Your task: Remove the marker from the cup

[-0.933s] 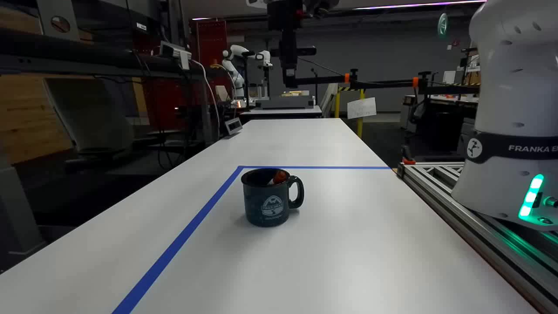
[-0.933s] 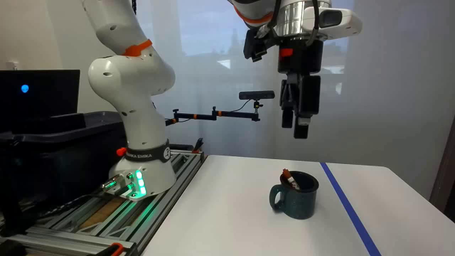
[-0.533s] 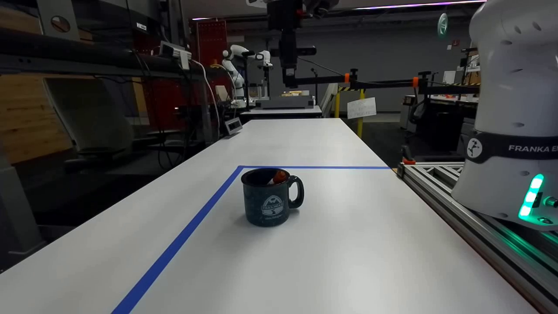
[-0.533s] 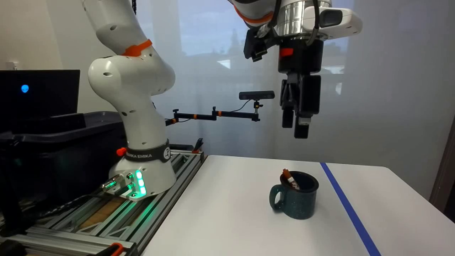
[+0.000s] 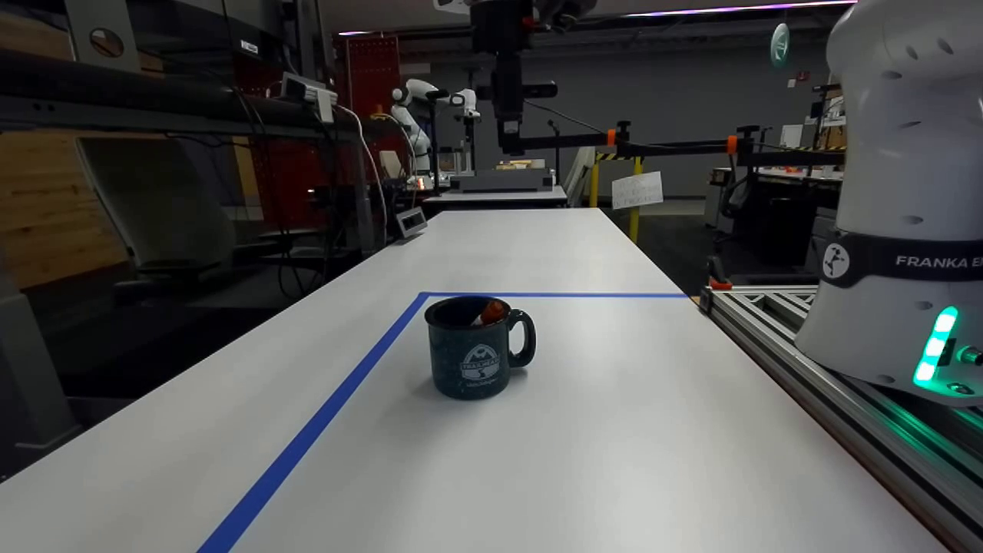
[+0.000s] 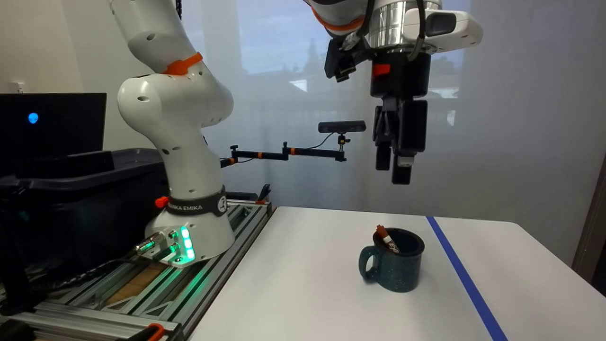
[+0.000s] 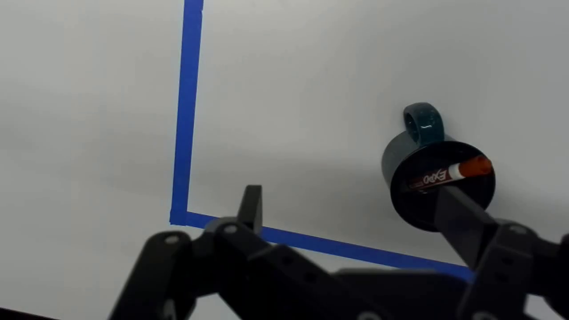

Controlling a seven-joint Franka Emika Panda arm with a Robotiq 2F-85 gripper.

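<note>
The cup, a dark navy-green mug, stands upright on the white table in both exterior views [image 5: 461,357] [image 6: 401,272]. Its handle and pale emblem show in an exterior view. The marker [image 6: 388,240] leans inside it, its orange-brown cap at the rim; the cap also shows in an exterior view [image 5: 491,311]. In the wrist view, the marker [image 7: 446,174] lies across the mouth of the cup [image 7: 395,158], at the right. My gripper [image 6: 392,169] is high above the cup, apart from it. In the wrist view, the gripper [image 7: 351,192] is wide open and empty, its right finger overlapping the cup's mouth.
Blue tape [image 7: 184,111] marks a corner on the table [image 5: 614,430], with the cup just inside it. The robot base stands on an aluminium frame [image 6: 236,251] along the table. A camera on an arm [image 6: 342,127] stands behind. A small grey device [image 5: 412,223] sits at the table's edge.
</note>
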